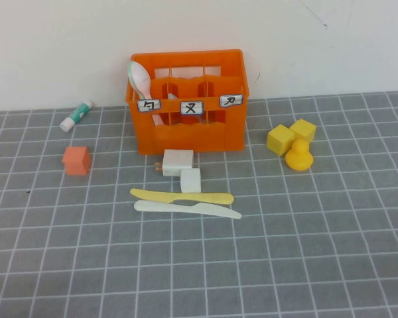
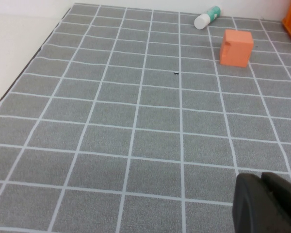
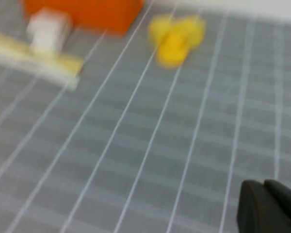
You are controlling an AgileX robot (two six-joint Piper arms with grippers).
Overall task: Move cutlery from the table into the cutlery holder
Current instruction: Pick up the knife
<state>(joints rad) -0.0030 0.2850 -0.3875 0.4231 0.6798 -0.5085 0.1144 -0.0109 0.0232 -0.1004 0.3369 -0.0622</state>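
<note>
While both knives lie flat on the table (image 1: 318, 265) just in front of the orange cutlery holder (image 1: 199, 136), nothing has been picked up yet: the pale yellow knife (image 1: 182, 196) sits nearer the crate and the white knife (image 1: 187, 210) lies just beside it, almost touching along their lengths. Two small white blocks (image 1: 181, 168) stand between the knives and the crate, and a white spoon (image 1: 140, 77) already leans in the holder's left compartment. I reckon the white knife is the easier first pick, being on the open side; pinching it near the middle and across its width should keep it from swinging, without nudging its neighbour. Neither arm shows from above; the left gripper (image 2: 269, 204) hangs over bare table near an orange cube (image 2: 236, 47), the right gripper (image 3: 271, 206) over empty tiles, and both are shut. Grey gridded matting runs to a plain pale wall.
</note>
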